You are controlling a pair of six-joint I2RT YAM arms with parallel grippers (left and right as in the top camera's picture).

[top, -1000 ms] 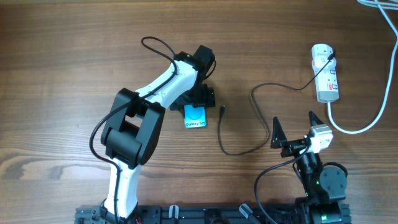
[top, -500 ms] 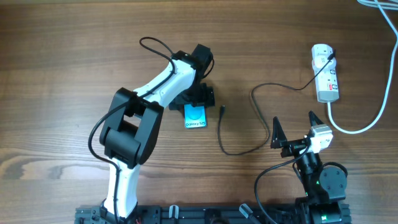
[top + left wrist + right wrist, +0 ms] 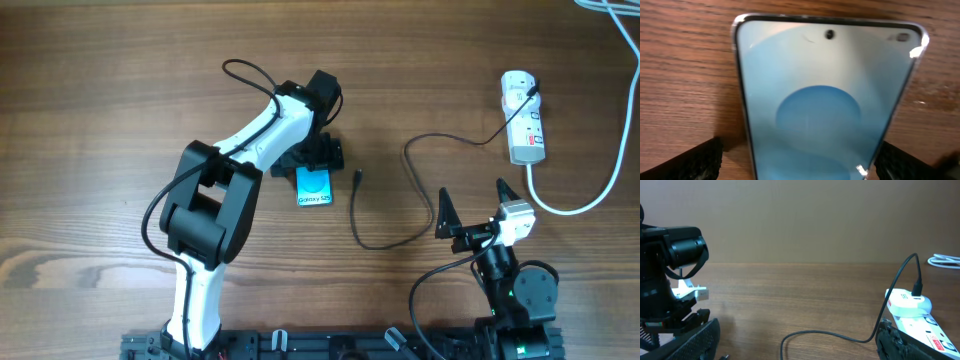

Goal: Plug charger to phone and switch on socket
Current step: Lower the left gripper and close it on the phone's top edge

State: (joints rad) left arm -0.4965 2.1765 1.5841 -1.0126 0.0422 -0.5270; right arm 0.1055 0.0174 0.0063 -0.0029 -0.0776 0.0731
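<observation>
The phone (image 3: 314, 188) lies flat on the wooden table, cyan screen up, with its white lettered strip at the near end. My left gripper (image 3: 316, 168) sits over its far end. In the left wrist view the phone (image 3: 822, 100) fills the frame between the open jaws (image 3: 797, 162), with a gap at the left finger. The charger's black cable (image 3: 425, 200) runs from the socket (image 3: 524, 118) in a loop, and its connector (image 3: 358, 178) lies free just right of the phone. My right gripper (image 3: 474, 203) is open and empty near the front edge, with the cable (image 3: 840, 336) and socket (image 3: 912, 312) ahead of it.
The socket's thick white cord (image 3: 600, 190) curves off to the right edge and toward the far right corner; it also shows in the right wrist view (image 3: 945, 260). The left arm's body spans from the front edge up to the phone.
The left arm's wrist has shifted very slightly to the left. The phone, cable, socket and right arm have not moved.
</observation>
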